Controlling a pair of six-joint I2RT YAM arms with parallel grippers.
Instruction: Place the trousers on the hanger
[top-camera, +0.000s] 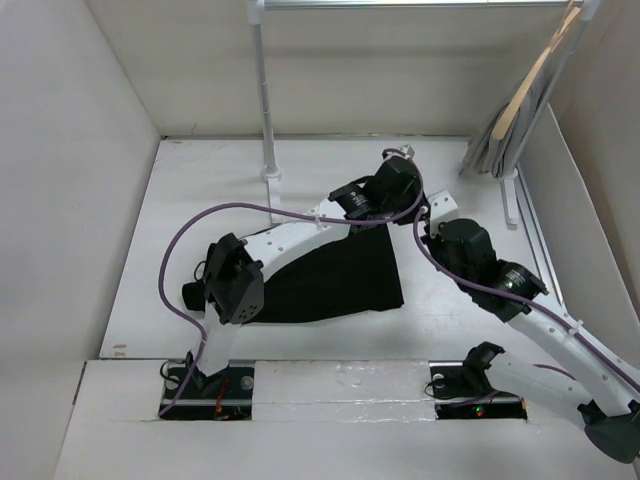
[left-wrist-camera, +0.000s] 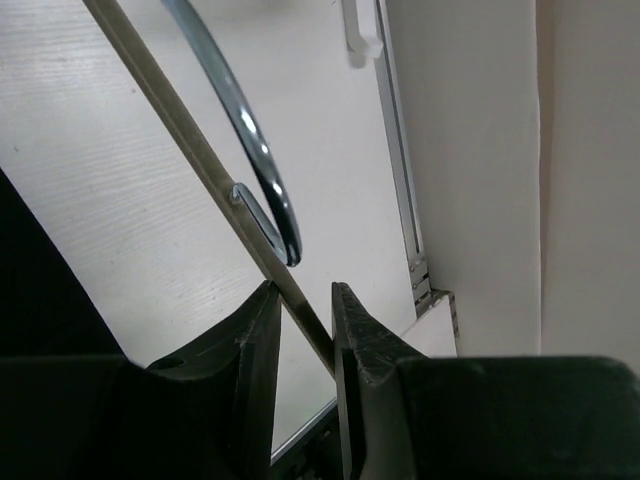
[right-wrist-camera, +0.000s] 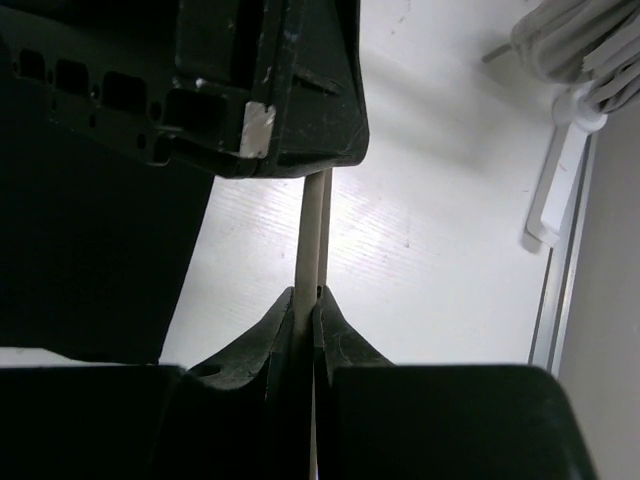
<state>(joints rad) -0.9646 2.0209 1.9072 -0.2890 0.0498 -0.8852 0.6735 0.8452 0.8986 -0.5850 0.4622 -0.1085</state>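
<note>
the hanger (right-wrist-camera: 315, 230) is carried between the two grippers at the far right corner of the trousers (top-camera: 340, 275). the right gripper (right-wrist-camera: 306, 298) is clenched on its pale flat bar, which runs straight away from the fingers to the left gripper (left-wrist-camera: 303, 295) just ahead. there the jaws stand narrow with the bar slanting through the gap. whether they pinch it or only bracket it i cannot tell. the hook curls just beyond the left fingers, so the hanger points hook-first toward the far side. the stretch of bar between the grippers slants from far left to near right in the top view. the rest of its triangle is too thin to trace.

the trousers lie flat on the table (top-camera: 200, 200), a folded black slab. its long axis runs from near left, by the left arm's elbow, to far right, with the widest end toward the grippers. they lie left of and nearer than both grippers, and the left one is closer, over that wide edge. i judge the next move turns on lining the bar up with this edge.
</note>
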